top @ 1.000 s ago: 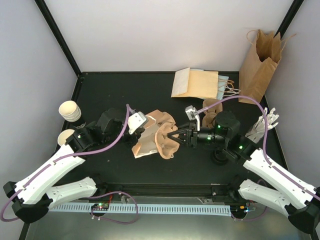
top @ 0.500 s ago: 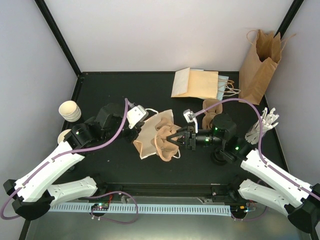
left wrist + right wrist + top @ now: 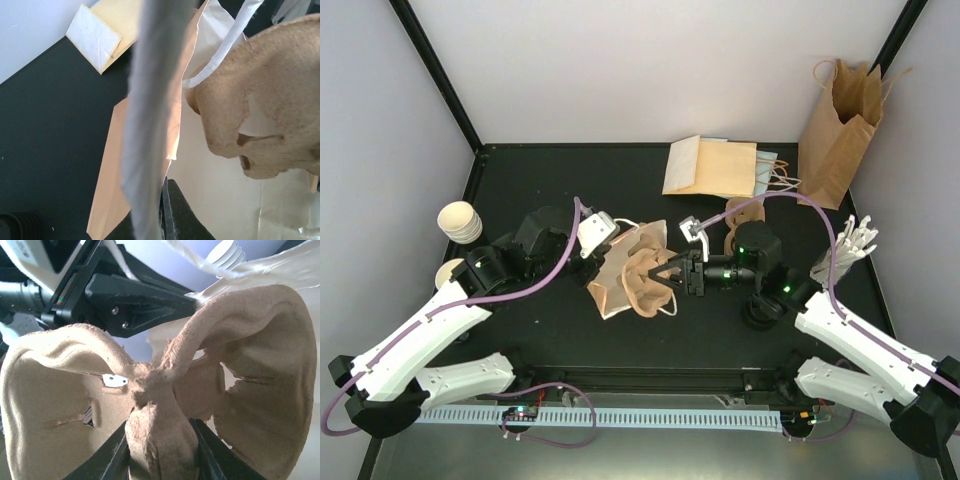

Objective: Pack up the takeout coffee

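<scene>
A tan paper bag point(image 3: 610, 290) lies on its side at the middle of the black table, mouth to the right. My left gripper point(image 3: 603, 256) is shut on the upper edge of its mouth point(image 3: 175, 115), holding it up; in the left wrist view one dark finger point(image 3: 177, 210) presses the paper. My right gripper point(image 3: 665, 272) is shut on the central ridge of a brown pulp cup carrier point(image 3: 165, 405), held at the bag's mouth point(image 3: 642, 280). The takeout coffee shows only as open-topped cream paper cups point(image 3: 460, 222) stacked at the far left.
One more cream cup point(image 3: 450, 272) stands by the left arm. Flat paper bags point(image 3: 715, 167) lie at the back, and an upright bag point(image 3: 840, 125) leans in the back right corner. A second carrier point(image 3: 745, 215), a black stack point(image 3: 760, 312) and a bunch of white utensils sit at the right.
My left gripper has lifted the bag's edge up and back, opening the mouth. My right arm has carried the pulp carrier a little to the left, into the mouth.
</scene>
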You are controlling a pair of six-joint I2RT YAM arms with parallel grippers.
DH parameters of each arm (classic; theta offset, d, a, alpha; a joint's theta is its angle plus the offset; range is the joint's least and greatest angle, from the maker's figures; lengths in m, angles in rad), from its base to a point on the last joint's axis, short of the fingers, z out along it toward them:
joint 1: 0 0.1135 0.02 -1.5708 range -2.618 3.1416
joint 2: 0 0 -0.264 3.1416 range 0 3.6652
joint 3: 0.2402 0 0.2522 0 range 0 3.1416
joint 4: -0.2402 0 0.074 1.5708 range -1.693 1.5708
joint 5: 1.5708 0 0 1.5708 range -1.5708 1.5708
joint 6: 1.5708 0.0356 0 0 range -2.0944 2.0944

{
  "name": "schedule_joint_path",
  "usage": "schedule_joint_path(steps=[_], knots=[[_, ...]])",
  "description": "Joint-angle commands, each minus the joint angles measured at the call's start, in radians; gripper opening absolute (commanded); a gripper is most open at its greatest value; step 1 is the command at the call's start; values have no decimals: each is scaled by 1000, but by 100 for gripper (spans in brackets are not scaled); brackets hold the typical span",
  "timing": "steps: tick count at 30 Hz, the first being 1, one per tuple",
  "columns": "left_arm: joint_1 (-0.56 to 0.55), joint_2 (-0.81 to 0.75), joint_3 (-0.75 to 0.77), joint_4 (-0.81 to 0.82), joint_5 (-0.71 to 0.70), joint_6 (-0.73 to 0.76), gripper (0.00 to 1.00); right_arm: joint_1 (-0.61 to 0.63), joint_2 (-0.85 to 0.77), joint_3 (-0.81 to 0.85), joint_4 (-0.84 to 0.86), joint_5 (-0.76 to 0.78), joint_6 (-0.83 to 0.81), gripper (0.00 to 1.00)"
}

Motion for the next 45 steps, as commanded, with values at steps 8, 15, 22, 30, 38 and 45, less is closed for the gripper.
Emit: schedule_joint_path(steps=[8,15,22,30,38,45], knots=[[-27,-2,29,7,-7,5,1,4,79,147,-127,111,-66,30],[-29,-8,28,9,-33,-13,2,4,66,152,-177,215,-114,28],[-35,-4,30,23,-4,-23,2,75,72,208,-318,401,-255,27],[-48,3,26,27,4,-32,2,226,105,243,-321,669,-315,26],[-49,-5,27,26,-2,-36,2,261,91,216,-298,858,-279,26],[-49,-1,26,33,4,-37,1,326,127,241,-360,984,-332,26]])
